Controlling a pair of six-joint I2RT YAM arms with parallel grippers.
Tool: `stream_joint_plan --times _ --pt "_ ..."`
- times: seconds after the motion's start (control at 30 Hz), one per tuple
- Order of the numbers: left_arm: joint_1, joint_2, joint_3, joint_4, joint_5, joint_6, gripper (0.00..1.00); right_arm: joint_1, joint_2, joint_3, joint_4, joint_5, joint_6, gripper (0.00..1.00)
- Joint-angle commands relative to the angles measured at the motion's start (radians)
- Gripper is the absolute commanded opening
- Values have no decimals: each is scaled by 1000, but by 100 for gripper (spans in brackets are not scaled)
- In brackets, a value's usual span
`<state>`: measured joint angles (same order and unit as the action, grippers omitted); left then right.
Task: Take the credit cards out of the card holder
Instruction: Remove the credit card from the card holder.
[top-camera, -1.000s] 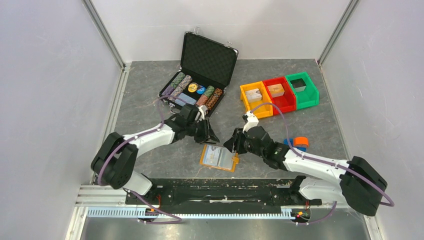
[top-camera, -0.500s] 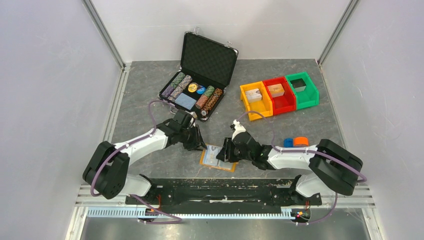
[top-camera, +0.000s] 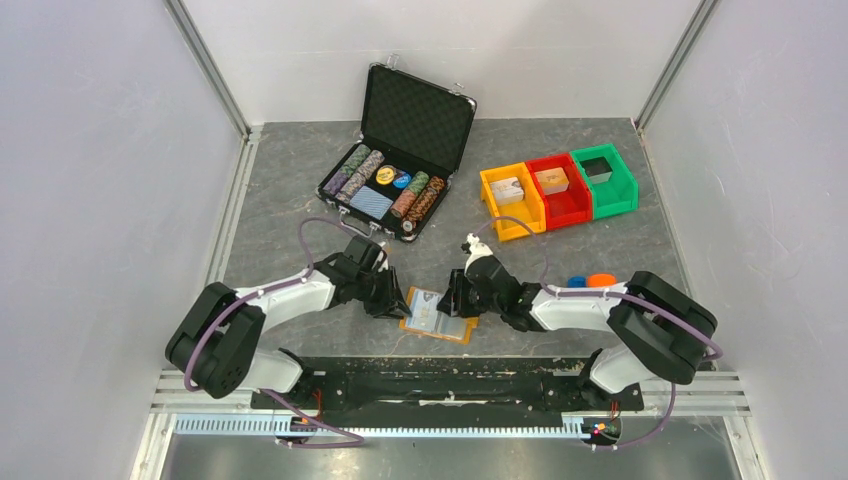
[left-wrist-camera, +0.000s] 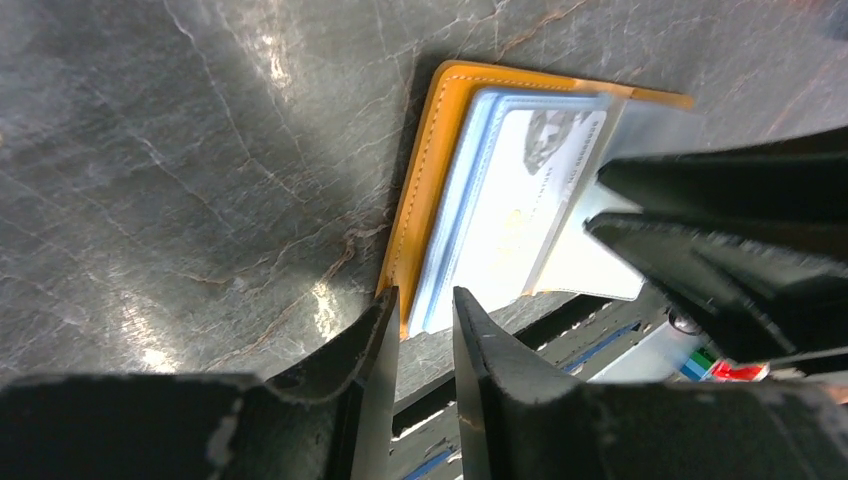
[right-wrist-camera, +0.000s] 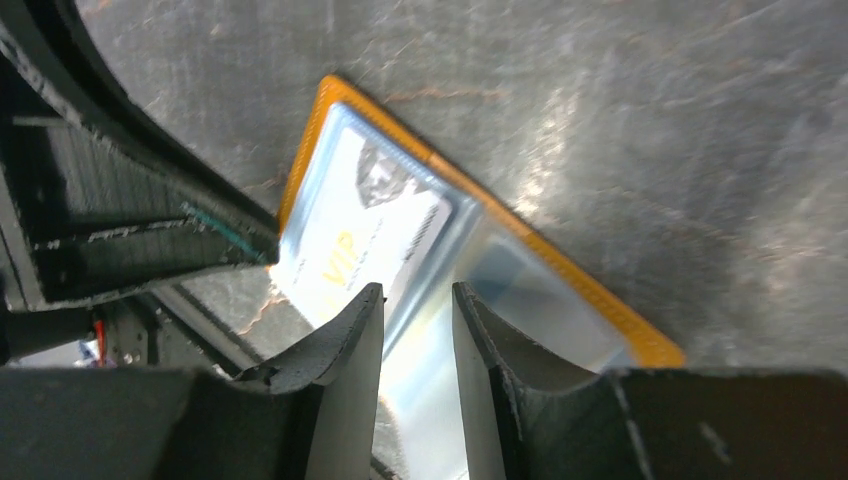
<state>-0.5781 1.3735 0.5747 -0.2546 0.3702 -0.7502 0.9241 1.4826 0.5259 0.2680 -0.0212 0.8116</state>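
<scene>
Top external view: left gripper (top-camera: 398, 305) and right gripper (top-camera: 452, 303), narrowly parted and empty, are set at opposite ends of the card holder (top-camera: 437, 318), presumably to extract the credit cards (left-wrist-camera: 510, 200).

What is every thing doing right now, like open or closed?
card holder: lying open and flat.
credit cards: tucked inside the holder.
chip case: lid open.
left end effector: slightly open at the holder's corner.
right end effector: slightly open over the holder.

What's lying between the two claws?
The open orange card holder, credit cards tucked inside, lies between the left gripper and right gripper; the top view shows it.
</scene>
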Motion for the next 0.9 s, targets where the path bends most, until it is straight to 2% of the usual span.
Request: stream_joint_plan --times 0.0,0.2,0.53,0.63,0.77,0.87 --pt "-2 -10 -37 96 66 -36 32 -49 -24 48 -79 32 -137 34" --pt "-16 -26 -77 188 135 -108 31 -75 -58 100 -186 43 -210 35" --pt "-25 -27 -144 353 211 -213 30 -33 -120 87 -134 -29 -91 36" --pt "-24 -50 -144 338 198 -211 31 -11 -97 73 -92 -40 -57 35" --pt "-19 -100 -88 157 76 -154 32 10 -66 69 -68 -13 -30 33" --pt "-12 -124 -63 112 28 -127 29 12 -56 60 -66 15 -23 31"
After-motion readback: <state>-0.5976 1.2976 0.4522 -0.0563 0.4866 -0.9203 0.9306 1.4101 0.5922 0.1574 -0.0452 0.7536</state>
